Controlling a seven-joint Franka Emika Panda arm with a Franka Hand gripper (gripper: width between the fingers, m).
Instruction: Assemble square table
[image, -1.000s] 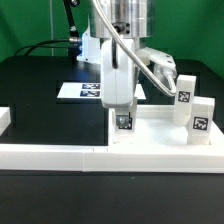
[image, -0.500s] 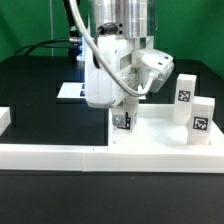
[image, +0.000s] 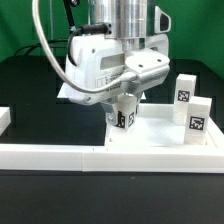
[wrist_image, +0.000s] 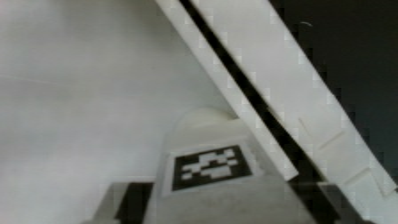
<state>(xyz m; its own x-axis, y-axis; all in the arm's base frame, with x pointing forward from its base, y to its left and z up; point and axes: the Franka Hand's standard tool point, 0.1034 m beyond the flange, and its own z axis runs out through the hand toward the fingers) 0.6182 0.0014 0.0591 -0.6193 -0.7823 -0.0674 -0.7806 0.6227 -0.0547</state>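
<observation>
Gripper (image: 123, 112) fingers clamp the small white tagged block leg (image: 123, 118); keep it upright over the white square plastic slab (image: 150, 133).

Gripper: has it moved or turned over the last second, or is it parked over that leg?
Yes. The gripper has rotated about its vertical axis: its white body swung toward the exterior view's left, now hiding the marker board, while staying above the same leg.

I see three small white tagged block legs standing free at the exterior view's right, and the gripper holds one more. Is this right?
Not quite: the exterior view shows two free legs there, a taller white tagged block and a shorter one. The gripper does hold another tagged leg.
</observation>
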